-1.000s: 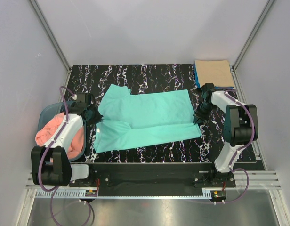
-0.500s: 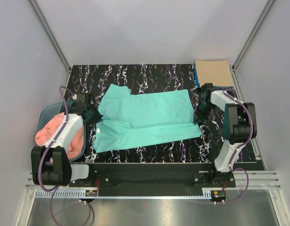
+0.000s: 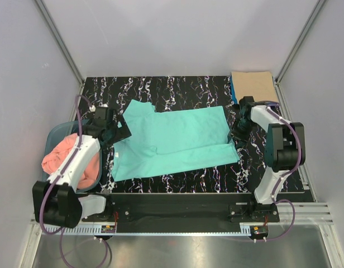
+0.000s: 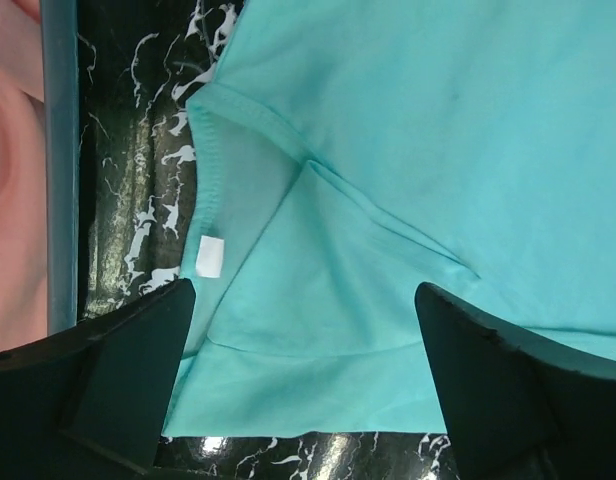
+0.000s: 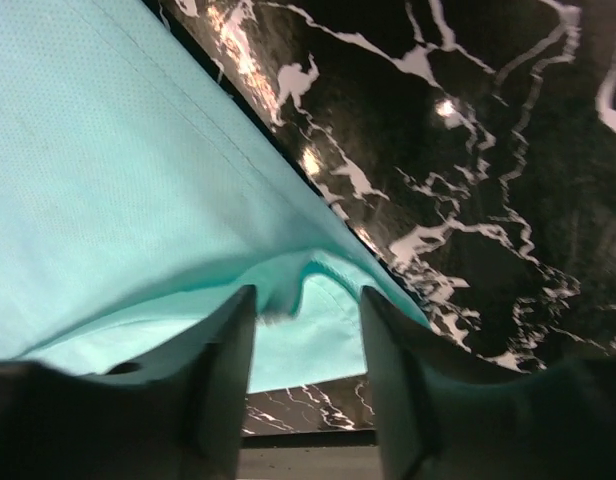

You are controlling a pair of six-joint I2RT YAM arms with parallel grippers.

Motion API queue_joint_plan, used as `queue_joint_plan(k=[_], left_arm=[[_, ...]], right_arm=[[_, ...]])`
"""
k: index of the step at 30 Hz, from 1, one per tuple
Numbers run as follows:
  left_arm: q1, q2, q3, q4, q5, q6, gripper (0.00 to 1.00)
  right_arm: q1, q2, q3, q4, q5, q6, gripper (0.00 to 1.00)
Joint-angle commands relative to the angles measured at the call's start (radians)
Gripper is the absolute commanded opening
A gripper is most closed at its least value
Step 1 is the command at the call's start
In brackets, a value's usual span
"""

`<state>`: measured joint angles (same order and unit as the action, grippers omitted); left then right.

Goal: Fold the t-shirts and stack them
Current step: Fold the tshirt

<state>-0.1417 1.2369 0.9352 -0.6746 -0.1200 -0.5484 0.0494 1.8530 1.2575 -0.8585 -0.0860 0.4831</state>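
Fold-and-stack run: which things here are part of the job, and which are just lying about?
Job:
- turquoise t-shirt, spread flat
- salmon pink shirt, heaped at the left
- tan shirt, folded at the far right corner
- blue cloth edge showing under it

Lying about:
- blue-grey basket holding the pink shirt
- black marbled table

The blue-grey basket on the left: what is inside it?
A crumpled salmon pink t-shirt lies inside the basket and fills most of it. It covers the bottom of the basket, so whether anything else lies under it cannot be seen.
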Motion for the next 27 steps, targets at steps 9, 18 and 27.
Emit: queue_joint_plan(k=[9, 18, 27], left_arm=[[-0.024, -0.275, -0.211, -0.026, 0.114, -0.068, 0.70], [-0.038, -0.123, -0.220, 0.066, 0.221, -0.079, 0.38], [-0.090, 0.131, -0.159, 0.096, 0.165, -0.064, 0.34]], right_arm=[[0.087, -0.258, -0.058, -0.004, -0.038, -0.067, 0.68], [0.170, -0.193, -0.164, 0.098, -0.121, -0.005, 0.58], [0.144, -0.081, -0.248, 0.124, 0.020, 0.126, 0.60]])
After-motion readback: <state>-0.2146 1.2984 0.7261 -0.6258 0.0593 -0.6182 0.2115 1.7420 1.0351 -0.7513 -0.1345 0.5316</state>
